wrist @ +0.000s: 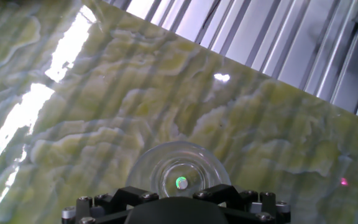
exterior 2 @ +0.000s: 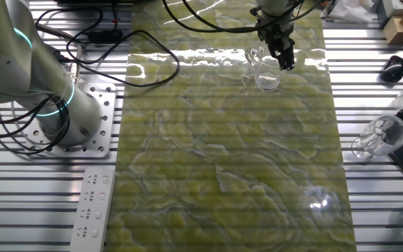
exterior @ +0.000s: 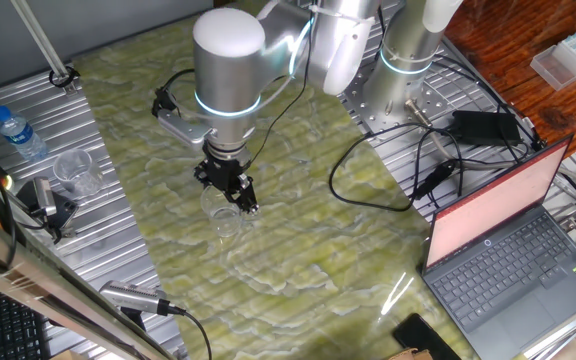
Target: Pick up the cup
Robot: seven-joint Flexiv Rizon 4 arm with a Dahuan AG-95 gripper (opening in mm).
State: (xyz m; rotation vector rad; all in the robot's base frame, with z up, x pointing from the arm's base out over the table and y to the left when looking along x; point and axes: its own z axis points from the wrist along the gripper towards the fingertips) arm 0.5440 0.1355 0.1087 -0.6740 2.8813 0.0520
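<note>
The cup (exterior: 227, 218) is small and clear and stands on the green marbled mat (exterior: 298, 260). In the other fixed view the cup (exterior 2: 265, 73) shows a small side handle on its left. My gripper (exterior: 240, 197) hangs right over the cup and points down at it; it also shows in the other fixed view (exterior 2: 283, 59). In the hand view the cup's round rim (wrist: 179, 163) lies centred just ahead of the black gripper body, between the two finger blocks, which stand apart. The fingertips themselves are hidden. The jaws look open, with no grip on the cup.
Another clear cup (exterior: 76, 172) and a blue-capped water bottle (exterior: 18, 132) sit on the metal table at the left. An open laptop (exterior: 508, 240), cables and a power brick (exterior: 483, 125) lie at the right. The arm's base (exterior 2: 68, 119) and a power strip (exterior 2: 89, 210) flank the mat.
</note>
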